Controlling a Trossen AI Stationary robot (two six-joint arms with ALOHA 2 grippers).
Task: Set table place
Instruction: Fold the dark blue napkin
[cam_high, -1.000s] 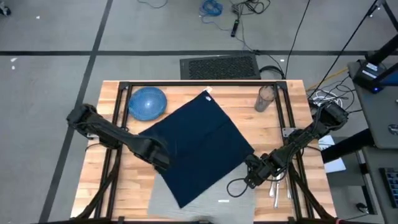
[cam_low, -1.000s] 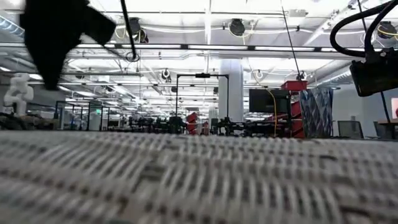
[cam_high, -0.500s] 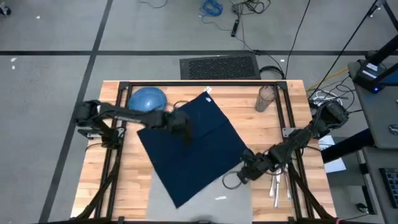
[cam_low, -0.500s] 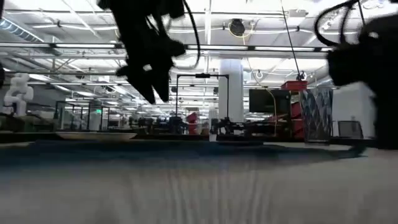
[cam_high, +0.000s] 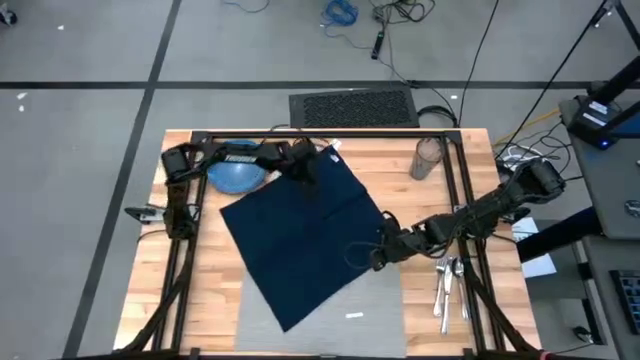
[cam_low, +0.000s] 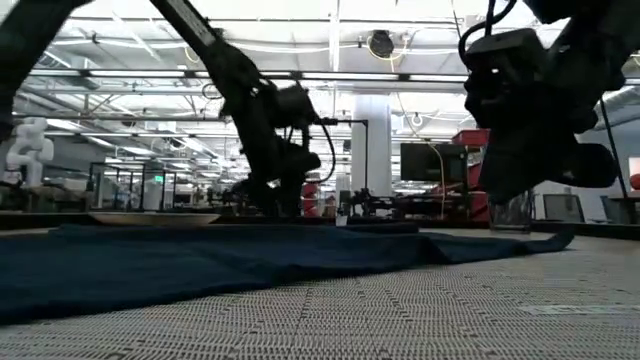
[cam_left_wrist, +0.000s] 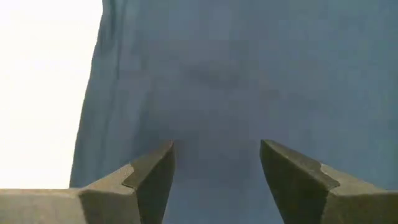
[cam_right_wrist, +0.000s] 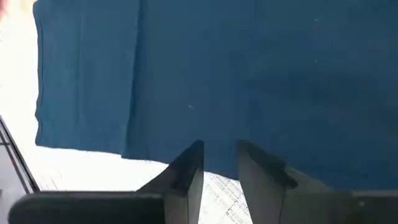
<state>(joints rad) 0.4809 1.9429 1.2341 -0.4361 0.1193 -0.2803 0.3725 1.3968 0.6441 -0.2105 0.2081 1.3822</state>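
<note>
Wood table (cam_high: 150, 300) w/ grey placemat (cam_high: 370, 325), blue dish (cam_high: 232, 177), glass (cam_high: 427, 157), cutlery (cam_high: 447, 285).

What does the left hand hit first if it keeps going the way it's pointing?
Most likely the dark navy napkin. The left hand is open, and its wrist view shows cloth filling the space between and beyond the fingers. From above it sits at the napkin's far corner, beside the blue dish. Remaining depth unclear.
</note>
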